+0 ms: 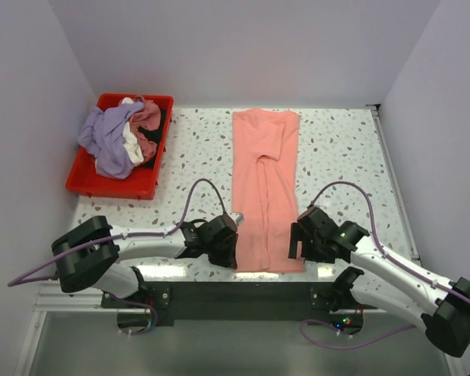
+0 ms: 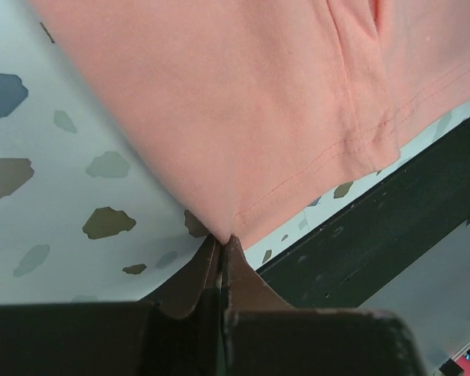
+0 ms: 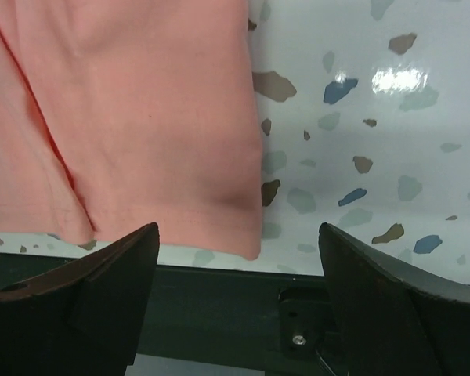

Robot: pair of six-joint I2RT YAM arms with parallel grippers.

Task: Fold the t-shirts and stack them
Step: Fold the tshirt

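Pink shirt (image 1: 265, 188): folded lengthwise into a long narrow strip. It lies flat down the middle of the bench (image 1: 196, 149), with its hem at the near edge.
Left fingers (image 2: 219, 262): pressed fully together and pinching the near left corner of the pink shirt's hem, low against the bench. In the overhead view they sit right at that corner.
Right fingers (image 3: 102, 274): spread wide and holding nothing. They sit low at the bench's near edge, and the shirt's near right corner shows between them, untouched.
Lavender shirt (image 1: 106, 141): crumpled, draped over the left side of the heap in the bin (image 1: 82, 178).
White shirt (image 1: 131, 147): bunched in the middle of the same heap.
Dusty rose shirt (image 1: 147, 117): crumpled at the heap's far right side.
Bin: red plastic, at the bench's far left, well apart from the pink shirt.
Bench: white with dark speckles.
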